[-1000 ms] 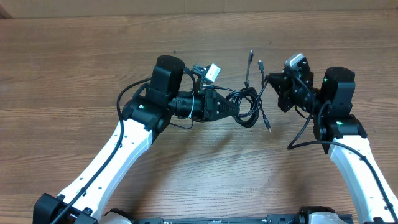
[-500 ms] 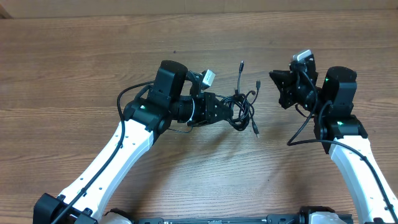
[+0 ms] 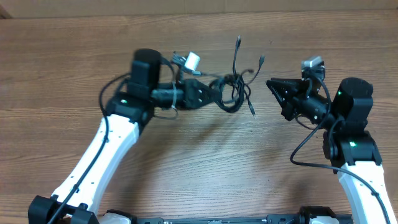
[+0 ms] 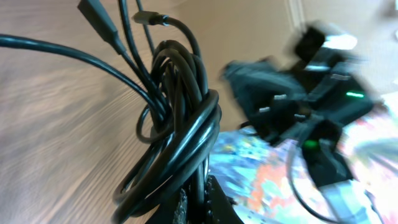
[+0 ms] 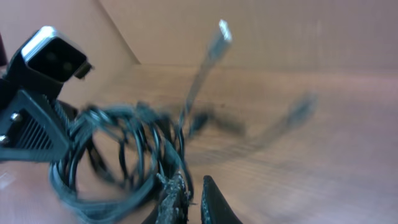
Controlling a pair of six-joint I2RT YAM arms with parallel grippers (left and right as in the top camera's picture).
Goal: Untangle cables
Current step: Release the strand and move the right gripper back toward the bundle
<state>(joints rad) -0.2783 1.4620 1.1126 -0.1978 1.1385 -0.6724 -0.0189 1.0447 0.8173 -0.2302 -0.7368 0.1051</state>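
The cables are a tangled black bundle hanging off the table, with plug ends sticking up and out to the right. My left gripper is shut on the bundle's left side. In the left wrist view the coiled cables rise straight out of the closed left gripper. My right gripper points left at the bundle, a short way off and not touching it. In the right wrist view its tips stand almost together with nothing between them, the blurred cables beyond.
The wooden table runs to a back edge along the top of the overhead view. The right arm faces the left wrist camera from close by. The left gripper's body fills the left of the right wrist view.
The left gripper has carried the bundle up and to the left. The right gripper has risen and turned.
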